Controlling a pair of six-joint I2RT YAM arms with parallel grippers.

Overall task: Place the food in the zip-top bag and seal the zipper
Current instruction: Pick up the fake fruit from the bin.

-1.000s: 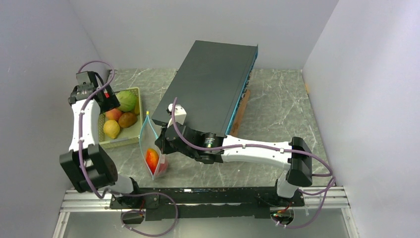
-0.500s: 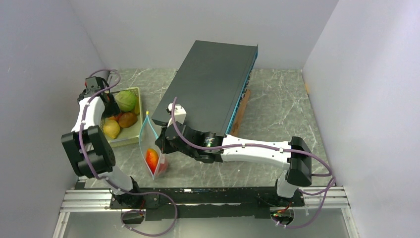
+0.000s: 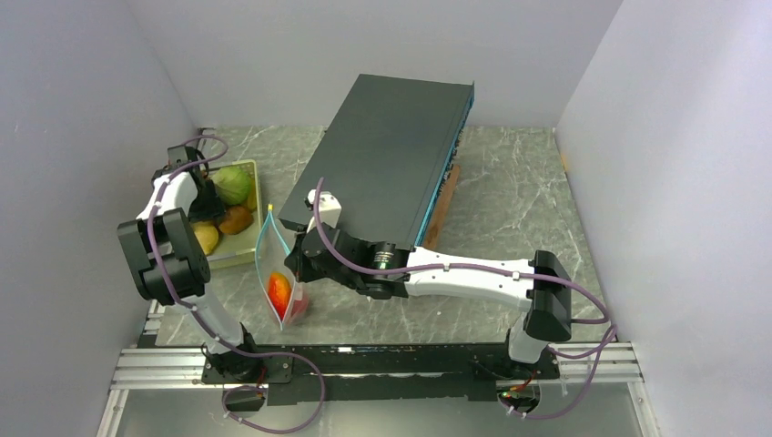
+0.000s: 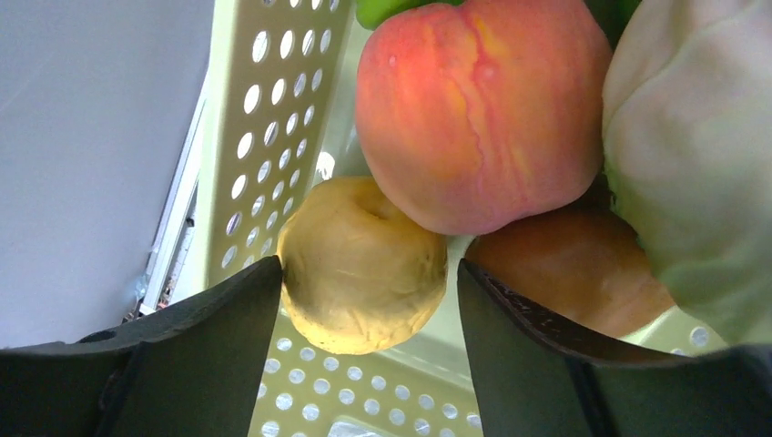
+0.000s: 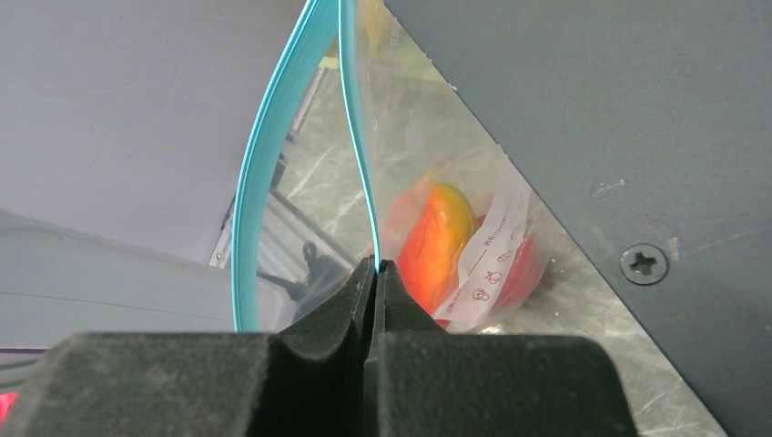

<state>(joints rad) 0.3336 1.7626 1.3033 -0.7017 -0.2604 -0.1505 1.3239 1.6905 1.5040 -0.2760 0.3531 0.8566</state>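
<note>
Yellow fruit (image 4: 362,264) looks like the next pick. Over the last second the left arm has dropped from above the basket (image 4: 264,118) down into it, and the left gripper (image 4: 366,291) has narrowed from its widest spread. Its jaws are still apart, one either side of the yellow piece, close in but not clamped as far as I can tell. The peach (image 4: 478,109) rests against the yellow one. The brown piece (image 4: 569,273) and the green cabbage ball (image 4: 701,155) crowd the right-hand finger, so closing may nudge the brown one. The right gripper (image 5: 375,273) hasn't moved. Its jaws are together, pinched on the zip-top bag (image 3: 278,264) at one lip of the zipper (image 5: 244,209), holding it upright between the basket and the dark slab (image 3: 387,155) with the mouth gaping. An orange-red piece (image 5: 437,237) and something red behind it already lie at the bottom. My read: loading is at an early stage, most food is still in the basket, and sealing is well off.
</note>
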